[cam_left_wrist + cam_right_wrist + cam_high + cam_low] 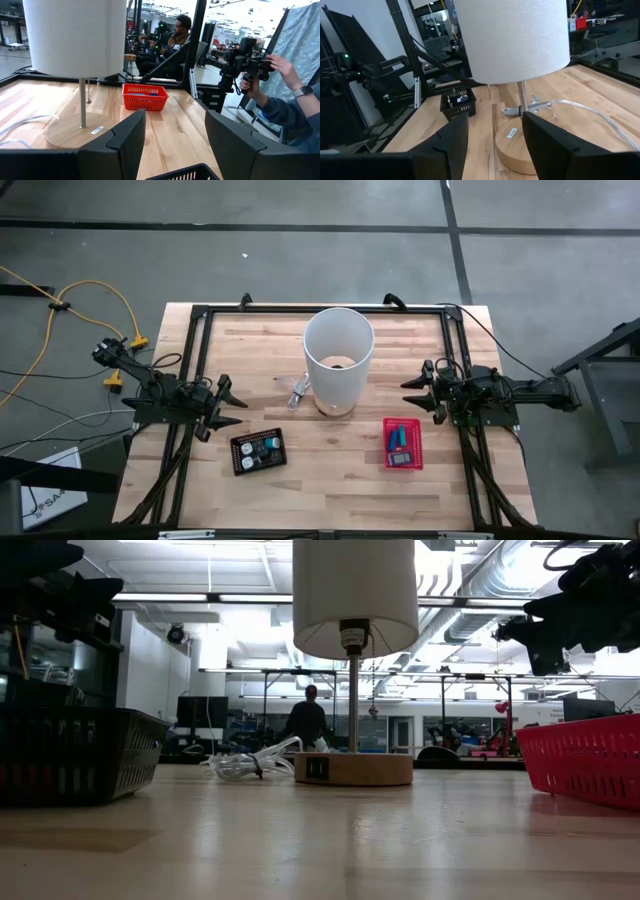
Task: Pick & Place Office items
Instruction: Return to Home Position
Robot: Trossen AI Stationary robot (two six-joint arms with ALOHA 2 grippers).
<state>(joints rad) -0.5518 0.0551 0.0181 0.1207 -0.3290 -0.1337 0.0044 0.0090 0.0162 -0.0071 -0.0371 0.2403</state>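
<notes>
Small office items, white, teal and dark pieces, lie in a black basket at the near left; the basket also shows in the right wrist view. A blue stick and a teal piece lie in a red mesh basket, which also shows in the left wrist view. My left gripper is open and empty above the table, left of the black basket's far side. My right gripper is open and empty above the table, just beyond the red basket. Their open fingers show in the left wrist view and the right wrist view.
A table lamp with a white cylindrical shade stands on a round wooden base mid-table between the grippers. Its clear coiled cord lies left of the base. A black frame borders the table. A person's hands hold a device beyond the table's edge.
</notes>
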